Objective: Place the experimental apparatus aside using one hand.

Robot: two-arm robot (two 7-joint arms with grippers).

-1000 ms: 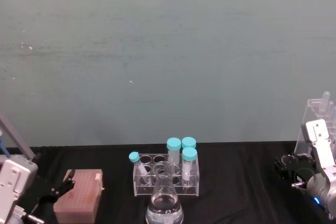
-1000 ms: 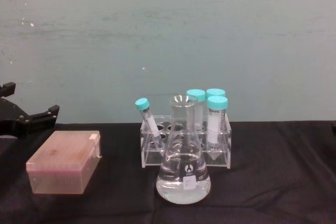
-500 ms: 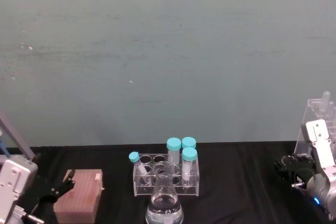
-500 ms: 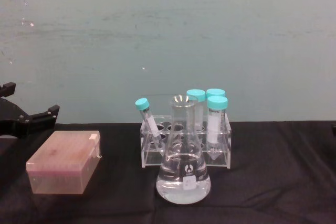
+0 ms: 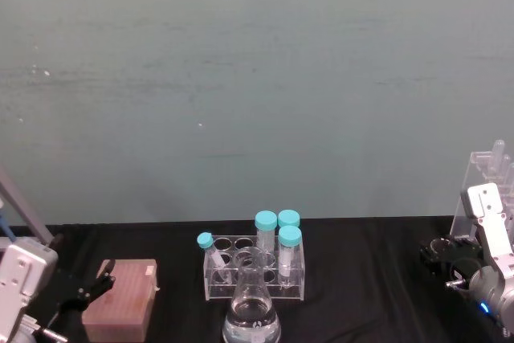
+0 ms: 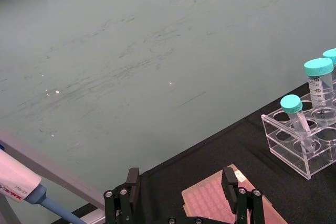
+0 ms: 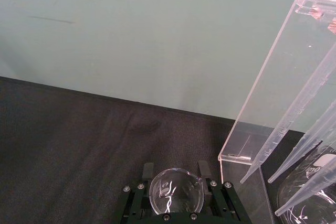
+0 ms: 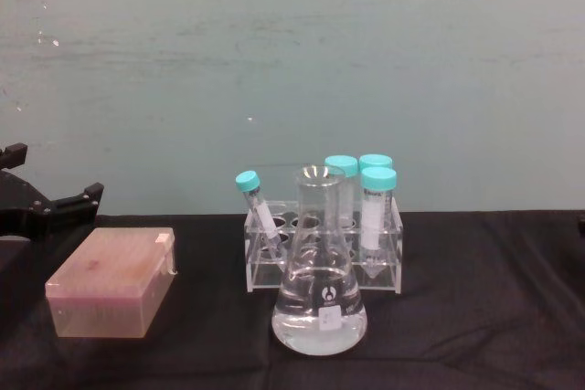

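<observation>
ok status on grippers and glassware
right gripper closed on small beaker beside clear stand. left gripper open by pink box. flask and tube rack mid-table, nothing blocking.

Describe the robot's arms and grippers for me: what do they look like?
The left gripper and the right gripper look alike: each has two flat black jaws studded with small silver screws. Behind each sits a white boxy housing. The right arm ends in a silver-grey cylinder with a small blue light.

flask (image 8: 319, 303) before tube rack (image 8: 395, 258); tip box (image 8: 110, 285) left; acrylic stand (image 5: 480, 168) far right
</observation>
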